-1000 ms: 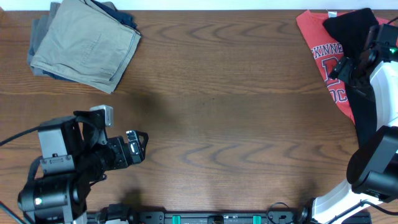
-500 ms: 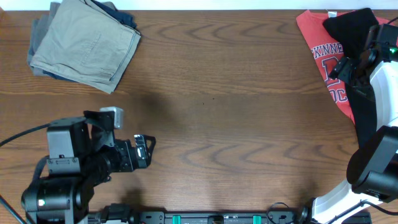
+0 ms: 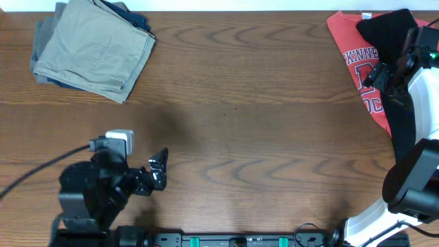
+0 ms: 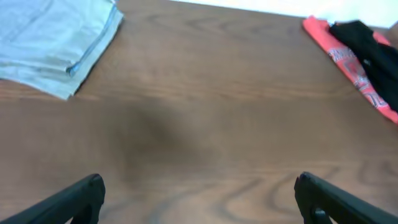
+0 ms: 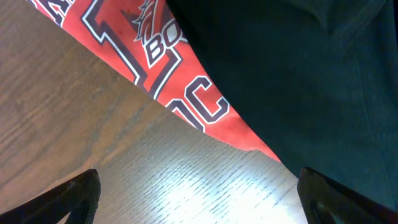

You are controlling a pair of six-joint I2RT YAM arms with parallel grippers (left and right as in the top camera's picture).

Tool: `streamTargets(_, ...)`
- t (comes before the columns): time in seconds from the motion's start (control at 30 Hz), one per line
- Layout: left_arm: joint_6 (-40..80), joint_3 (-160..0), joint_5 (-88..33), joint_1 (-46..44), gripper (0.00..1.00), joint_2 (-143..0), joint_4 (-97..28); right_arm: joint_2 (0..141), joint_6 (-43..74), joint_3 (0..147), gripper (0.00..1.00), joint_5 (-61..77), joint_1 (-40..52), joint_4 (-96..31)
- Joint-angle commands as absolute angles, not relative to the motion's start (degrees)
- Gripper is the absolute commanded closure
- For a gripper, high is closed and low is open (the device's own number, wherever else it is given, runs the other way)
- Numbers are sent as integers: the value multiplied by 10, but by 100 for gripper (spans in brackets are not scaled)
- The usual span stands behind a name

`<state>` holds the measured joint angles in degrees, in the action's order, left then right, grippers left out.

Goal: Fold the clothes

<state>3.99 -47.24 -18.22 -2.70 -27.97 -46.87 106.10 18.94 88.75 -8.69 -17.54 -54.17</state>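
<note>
Over the table (image 4: 199,93), left pincer (image 4: 199,186) and right pincer (image 5: 198,180) both gape wide, empty.

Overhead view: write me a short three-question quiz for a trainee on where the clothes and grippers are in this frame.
1. True or false: the khaki trousers lie folded on top of navy and grey garments.
2. What lies across the red T-shirt? A: a black garment. B: a towel. C: nothing.
3. Which gripper is at the red T-shirt, left or right?

Key: 1 true; 2 A; 3 the right gripper, open.
</note>
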Motion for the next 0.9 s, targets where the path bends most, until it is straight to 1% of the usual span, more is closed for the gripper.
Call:
streamTargets(0.0,30,-403,-168,-29,2,-226,-420,1064,197,890,1,-92,-176,-542)
streamTargets(0.27,30,-248,-168,-29,2,-120,-229,1064,197,889,1,-92,-176,-542)
streamTargets(0.53,30,-122,-167,-29,2,-58,-37,1064,197,889,1,-92,-176,-542)
streamTargets(0.67,30,-70,-128,-29,2,-27,29,1064,197,889,1,-92,-176,-542)
streamTargets(0.87,52,-25,-62,-29,2,-1,53,1064,197,890,1,-92,-176,-542)
